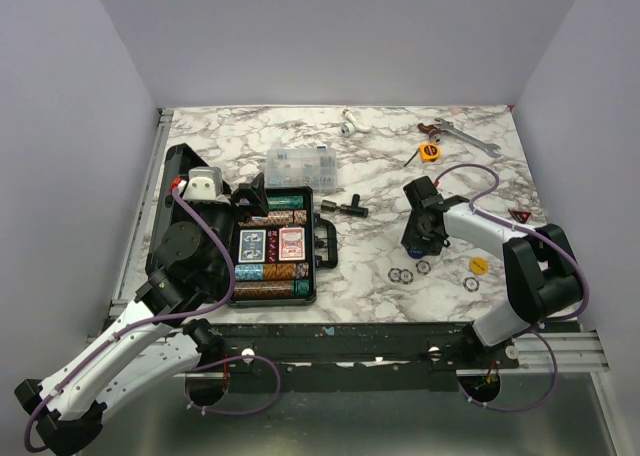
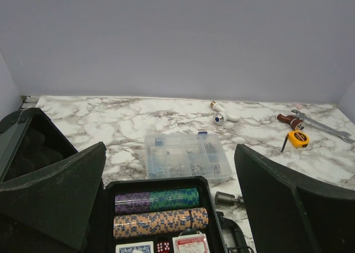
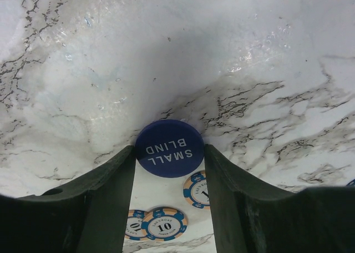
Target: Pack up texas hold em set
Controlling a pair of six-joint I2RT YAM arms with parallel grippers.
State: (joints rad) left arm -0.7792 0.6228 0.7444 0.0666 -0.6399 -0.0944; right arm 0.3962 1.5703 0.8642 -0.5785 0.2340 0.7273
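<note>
The black case (image 1: 312,244) lies open at the left, its lid (image 1: 178,216) raised beside it. It holds rows of chips (image 2: 158,200), blue and red decks (image 1: 270,243) and red dice. My left gripper (image 1: 250,198) hovers open and empty over the case's far end; its fingers (image 2: 61,192) stand wide apart. My right gripper (image 3: 169,153) is closing on a blue "SMALL BLIND" button (image 3: 169,145) on the table. Three loose chips (image 3: 165,226) lie near it (image 1: 410,271). A yellow button (image 1: 478,266) and another chip (image 1: 470,281) lie to the right.
A clear compartment box (image 1: 298,166) sits just behind the case. A black T-shaped tool (image 1: 345,207) lies by the case handle (image 1: 326,242). A yellow tape measure (image 1: 430,152), a wrench (image 1: 465,136) and a white fitting (image 1: 350,124) lie at the back.
</note>
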